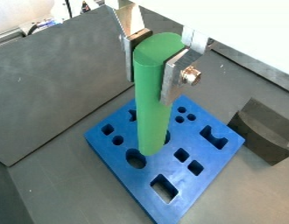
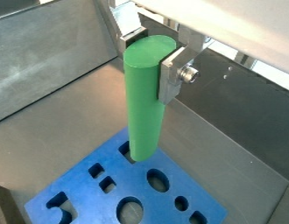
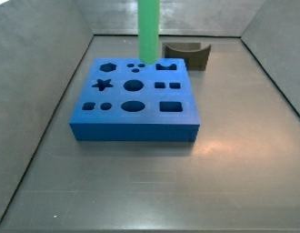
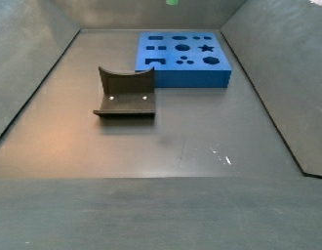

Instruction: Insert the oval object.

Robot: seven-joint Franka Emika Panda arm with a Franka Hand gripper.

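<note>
Wrist views both show the gripper [image 1: 157, 63] above the blue block [image 1: 171, 149], its silver fingers [image 1: 179, 68] pinching the upper end of the oval object [image 1: 151, 96]; the green rod hangs upright between the plates, gripped near its rounded top [image 2: 151, 52]; its lower end hangs in the air well above the block's top face, and the tip is not in any hole.

Block condition: bright blue, flat, top face pierced with holes of several shapes, round, square, star and others [image 2: 123, 188]; it rests on the grey table [image 3: 140, 182] toward the back of the enclosure.

Side view findings: the oval object [image 3: 149, 32] stands vertical over the block's rear edge [image 3: 135, 96], its top cut off by the frame edge, the gripper itself out of sight there; in a side view from the opposite end, only a small green tip [image 4: 172, 2] shows at the frame edge above the block [image 4: 183, 57].

Other items: a dark grey curved piece [image 4: 125, 93] lies on the table, close by the block in that view; it also appears beside the block's corner [image 1: 264, 129] and behind it [image 3: 189, 55].
</note>
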